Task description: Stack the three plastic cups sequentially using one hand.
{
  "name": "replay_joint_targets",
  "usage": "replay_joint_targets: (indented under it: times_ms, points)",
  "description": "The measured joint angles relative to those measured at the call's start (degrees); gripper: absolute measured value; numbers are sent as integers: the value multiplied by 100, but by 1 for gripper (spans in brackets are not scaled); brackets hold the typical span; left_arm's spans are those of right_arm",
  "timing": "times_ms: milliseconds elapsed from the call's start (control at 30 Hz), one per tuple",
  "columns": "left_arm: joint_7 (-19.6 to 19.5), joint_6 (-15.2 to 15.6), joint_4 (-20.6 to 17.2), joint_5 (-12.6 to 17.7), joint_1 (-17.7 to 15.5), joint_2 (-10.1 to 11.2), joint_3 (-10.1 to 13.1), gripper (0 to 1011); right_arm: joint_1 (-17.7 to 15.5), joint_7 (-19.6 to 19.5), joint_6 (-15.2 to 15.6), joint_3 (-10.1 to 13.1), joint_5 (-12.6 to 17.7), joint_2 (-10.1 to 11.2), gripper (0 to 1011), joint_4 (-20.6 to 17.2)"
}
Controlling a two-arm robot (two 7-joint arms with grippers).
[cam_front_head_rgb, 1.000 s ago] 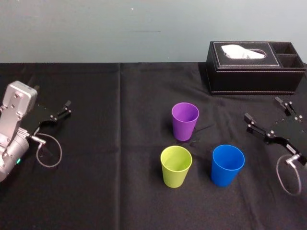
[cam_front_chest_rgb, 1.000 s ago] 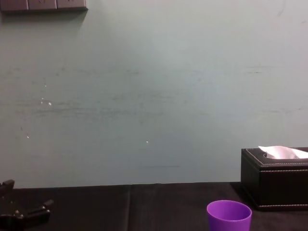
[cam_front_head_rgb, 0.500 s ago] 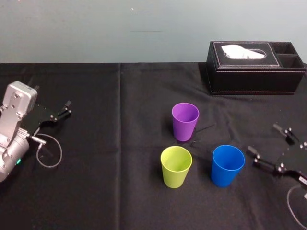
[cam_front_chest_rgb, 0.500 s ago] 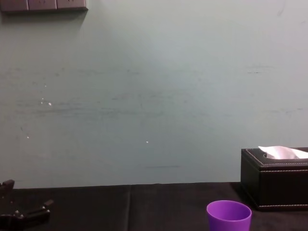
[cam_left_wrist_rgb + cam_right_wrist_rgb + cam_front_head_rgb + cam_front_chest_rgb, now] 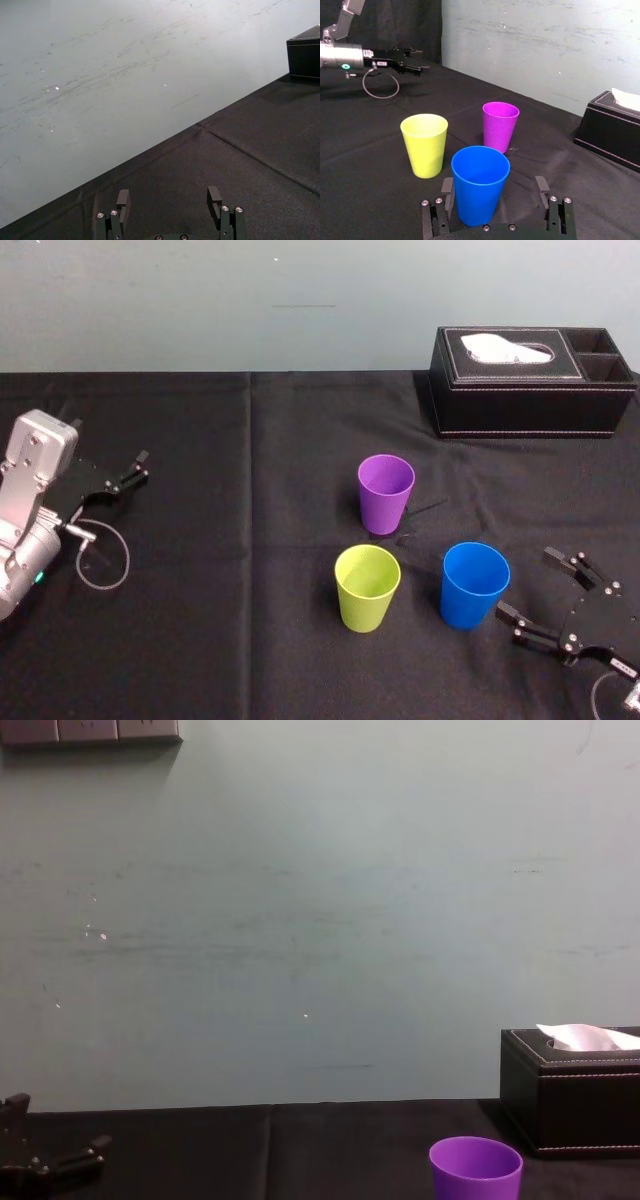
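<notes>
Head view: three plastic cups stand upright and apart on a black tablecloth (image 5: 250,620). The purple cup (image 5: 386,490) is farthest from the robot, with the yellow-green cup (image 5: 367,586) and the blue cup (image 5: 474,583) side by side nearer to it. The right gripper (image 5: 524,582) sits low at the lower right, fingers spread, its tips just beside the blue cup. The left gripper (image 5: 138,467) is parked well to the left, away from the cups. A black leather tissue box (image 5: 530,380) stands at the far right of the table.

Left wrist view: the left gripper's fingers (image 5: 123,199) are spread over bare cloth, with a pale wall (image 5: 125,60) beyond.

Right wrist view: the blue cup (image 5: 480,182) stands at the mouth of the spread right fingers (image 5: 541,186), unpinched. Whether a finger touches it cannot be told. The yellow-green cup (image 5: 425,144) and purple cup (image 5: 500,125) stand farther off.

Chest view: the purple cup's rim (image 5: 476,1160) shows near the tissue box (image 5: 570,1090).
</notes>
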Motion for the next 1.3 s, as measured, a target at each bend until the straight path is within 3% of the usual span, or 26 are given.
replay_joint_targets:
  times_ms: [567,900,1300]
  points:
    - [0,0,0,0,0,0,0,1012,257,526,348,-107,230,-312,1000,192]
    - [0,0,0,0,0,0,0,1011,296,603,487,-106,36,-435,1002,201]
    - [0,0,0,0,0,0,0,1011,658,702,714,-220,-227,-721,1002,392]
